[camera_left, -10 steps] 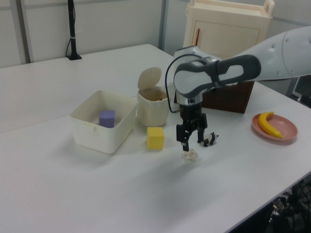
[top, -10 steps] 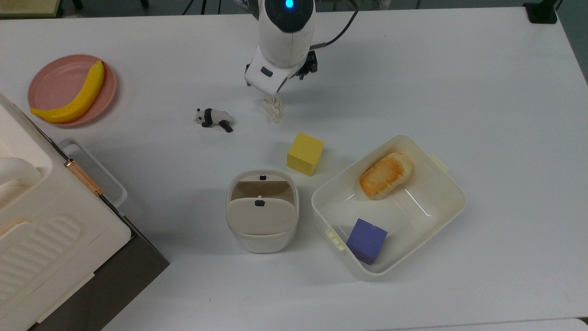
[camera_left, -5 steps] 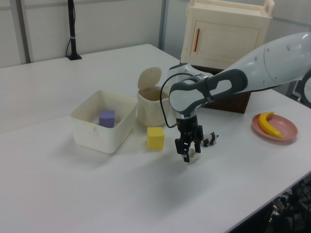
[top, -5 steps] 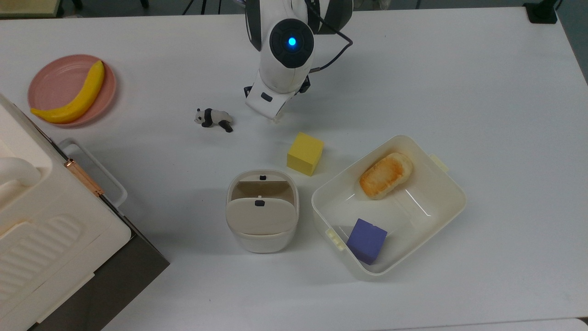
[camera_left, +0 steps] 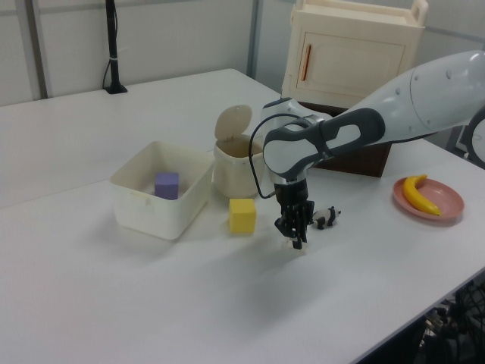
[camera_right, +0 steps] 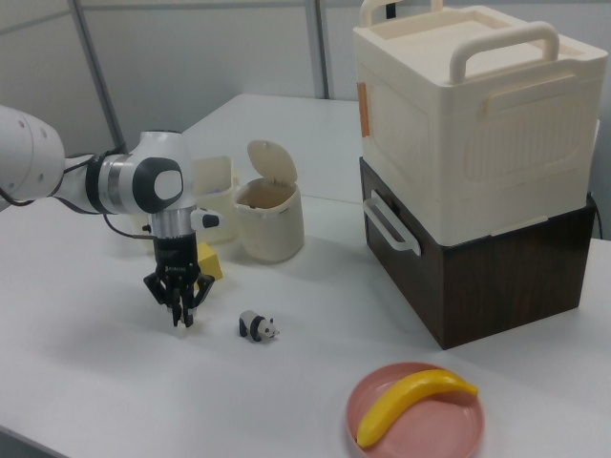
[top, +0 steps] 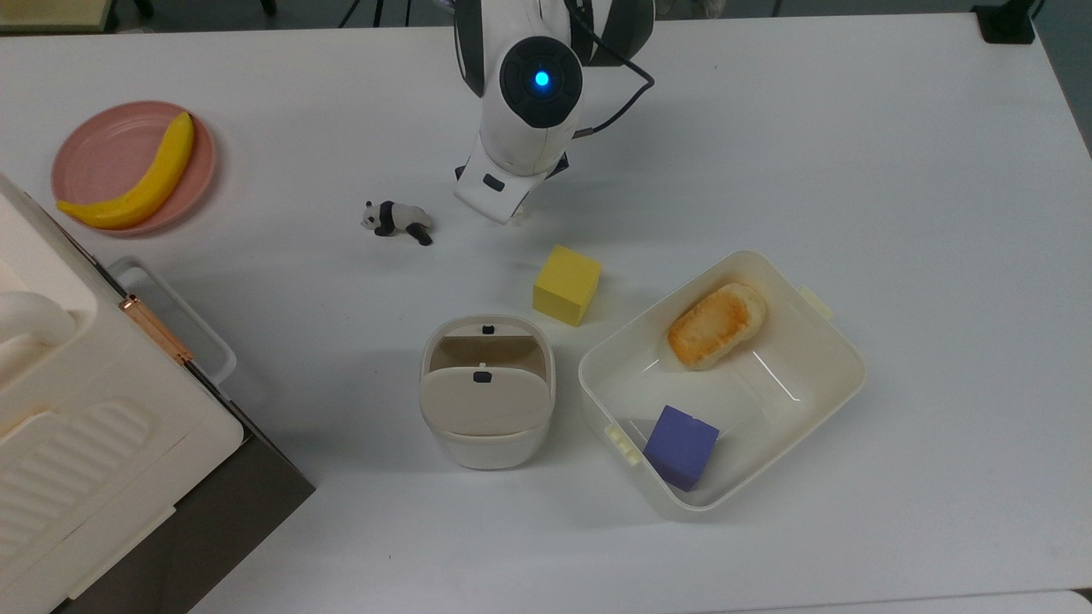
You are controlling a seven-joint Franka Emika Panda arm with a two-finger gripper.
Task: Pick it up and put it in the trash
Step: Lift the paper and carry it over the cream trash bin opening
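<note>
Apparently the gripper (camera_left: 297, 241) was closed on the paper wad at the counter (top: 853, 128); the trash (top: 487, 390) was found at six o'clock in the top view.

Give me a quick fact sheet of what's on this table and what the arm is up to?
gripper: down at the table, fingers closed together
trash bin: flap tilted open
yellow cube: between gripper and bin
panda figurine: on the top view's left of gripper
tub: holds bread, purple cube
pink plate: holds banana
</note>
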